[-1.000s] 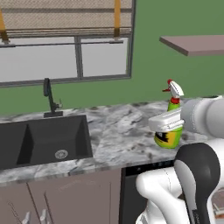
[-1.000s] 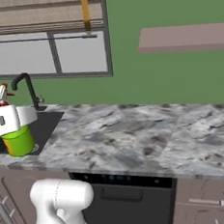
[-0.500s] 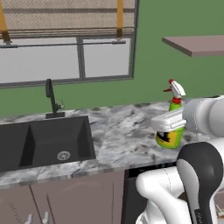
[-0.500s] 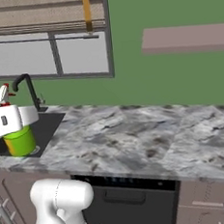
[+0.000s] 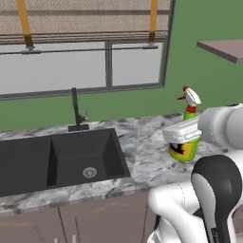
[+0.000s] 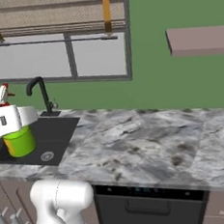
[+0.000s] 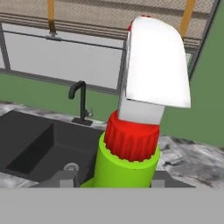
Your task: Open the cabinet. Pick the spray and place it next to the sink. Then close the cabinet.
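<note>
My gripper (image 5: 182, 135) is shut on the spray (image 5: 185, 151), a green bottle with a yellow-and-black label, white trigger head and red nozzle. The spray (image 6: 20, 142) is held upright over the marble counter (image 5: 142, 142), a little to the right of the black sink (image 5: 71, 152). In the hand view the spray (image 7: 131, 162) stands close between the fingertips of my gripper (image 7: 111, 180), with the sink (image 7: 35, 148) behind it to the left. I cannot tell which cabinet the task means.
A thin black faucet (image 5: 75, 109) stands behind the sink, under a wide window. Cabinet doors (image 5: 95, 218) below the sink are shut. A dishwasher front (image 6: 142, 203) sits under the counter (image 6: 151, 144). A brown shelf (image 6: 199, 40) juts from the green wall.
The whole scene has slid to the right in both base views, so the base has driven left toward the sink. The spray stays in the gripper, at the same place relative to the arm.
</note>
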